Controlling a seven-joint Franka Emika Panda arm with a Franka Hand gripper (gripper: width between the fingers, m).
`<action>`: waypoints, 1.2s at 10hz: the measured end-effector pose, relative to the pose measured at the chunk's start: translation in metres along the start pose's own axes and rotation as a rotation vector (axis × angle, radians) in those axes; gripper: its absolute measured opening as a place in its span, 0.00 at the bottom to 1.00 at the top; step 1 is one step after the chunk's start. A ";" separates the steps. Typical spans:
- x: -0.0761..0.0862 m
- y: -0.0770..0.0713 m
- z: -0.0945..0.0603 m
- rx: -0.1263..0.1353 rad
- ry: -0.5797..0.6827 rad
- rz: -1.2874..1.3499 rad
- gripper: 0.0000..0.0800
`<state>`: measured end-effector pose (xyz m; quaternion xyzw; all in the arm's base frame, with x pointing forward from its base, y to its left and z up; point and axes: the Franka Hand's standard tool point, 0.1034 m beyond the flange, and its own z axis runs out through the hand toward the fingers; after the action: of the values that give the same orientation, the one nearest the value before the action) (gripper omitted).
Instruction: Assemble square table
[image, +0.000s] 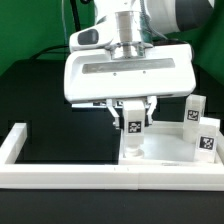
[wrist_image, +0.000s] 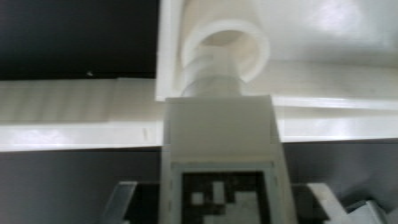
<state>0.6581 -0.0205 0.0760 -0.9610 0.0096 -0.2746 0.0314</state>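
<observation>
My gripper (image: 133, 118) is shut on a white leg (image: 133, 127) with a black-white tag, held upright over the square table top (image: 165, 152). The leg's lower end (image: 133, 150) meets the top near its corner on the exterior view's left. In the wrist view the tagged leg (wrist_image: 222, 190) fills the space between my fingers (wrist_image: 128, 200), and its far end (wrist_image: 214, 80) reaches the round corner socket (wrist_image: 231, 45) of the top (wrist_image: 329, 40). Whether it is seated in the socket I cannot tell. Two more tagged legs (image: 193, 112) (image: 208, 140) stand on the top at the exterior view's right.
A long white bar frame (image: 90, 178) runs along the front and up the exterior view's left side (image: 14, 145), right against the table top. Black table surface (image: 60, 125) lies behind it. In the wrist view a white bar (wrist_image: 71, 115) crosses beside the socket.
</observation>
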 end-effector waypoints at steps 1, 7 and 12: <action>-0.003 -0.003 0.003 0.000 -0.001 0.003 0.34; -0.007 -0.008 0.012 -0.060 0.085 0.044 0.34; -0.009 -0.009 0.015 -0.067 0.064 0.035 0.62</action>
<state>0.6583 -0.0107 0.0592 -0.9519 0.0365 -0.3041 0.0039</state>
